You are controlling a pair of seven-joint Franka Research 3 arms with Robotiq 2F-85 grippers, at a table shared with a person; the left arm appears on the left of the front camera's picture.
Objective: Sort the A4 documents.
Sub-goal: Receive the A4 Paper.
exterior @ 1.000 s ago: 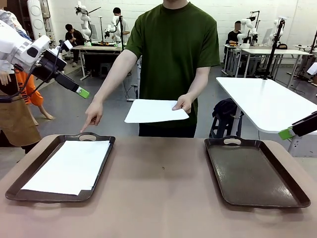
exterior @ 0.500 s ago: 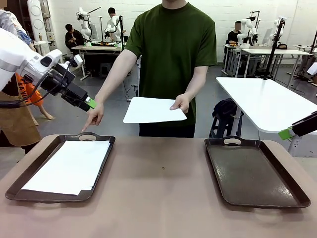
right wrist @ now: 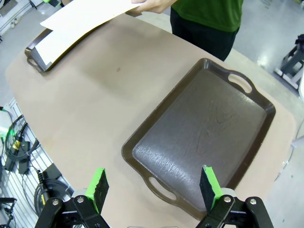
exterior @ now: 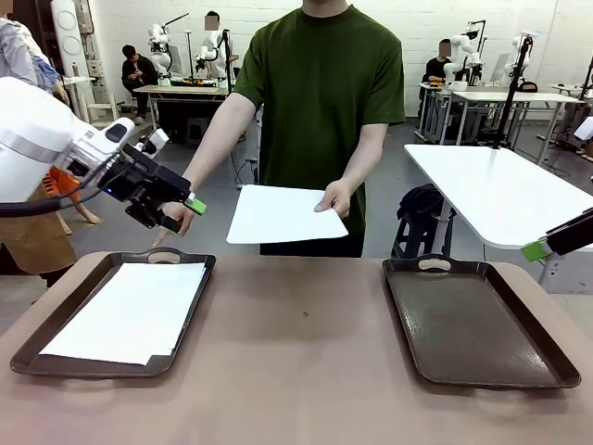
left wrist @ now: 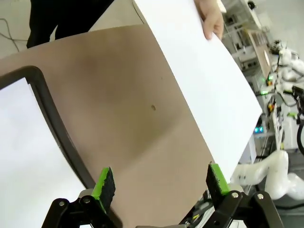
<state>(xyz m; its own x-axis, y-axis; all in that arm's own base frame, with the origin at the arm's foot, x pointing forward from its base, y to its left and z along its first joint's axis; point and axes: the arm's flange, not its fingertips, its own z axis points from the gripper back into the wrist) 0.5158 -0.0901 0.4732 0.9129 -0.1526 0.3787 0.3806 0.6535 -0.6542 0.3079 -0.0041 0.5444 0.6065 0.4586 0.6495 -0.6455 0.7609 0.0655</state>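
Observation:
A person across the table holds out a white A4 sheet (exterior: 283, 215) flat in one hand (exterior: 335, 197). Their other hand points down at the left tray's far handle. My left gripper (exterior: 182, 214) hangs open in the air just left of the sheet's edge and in front of that pointing hand. In the left wrist view the sheet (left wrist: 199, 80) stretches beyond the open gripper (left wrist: 161, 183), apart from it. More white sheets (exterior: 130, 311) lie in the left brown tray (exterior: 37, 348). My right gripper (exterior: 537, 248) waits open at the right edge, above the bare right tray (right wrist: 204, 128).
The two trays sit at the left and right of the brown table (exterior: 296, 352), with bare tabletop between them. The right tray (exterior: 482, 324) holds nothing. The person's body stands at the far edge, mid-table. A white table (exterior: 500, 185) stands behind on the right.
My left gripper has swung right and down, from high at the left to beside the held sheet. The person has lowered the sheet slightly. The right arm has stayed still.

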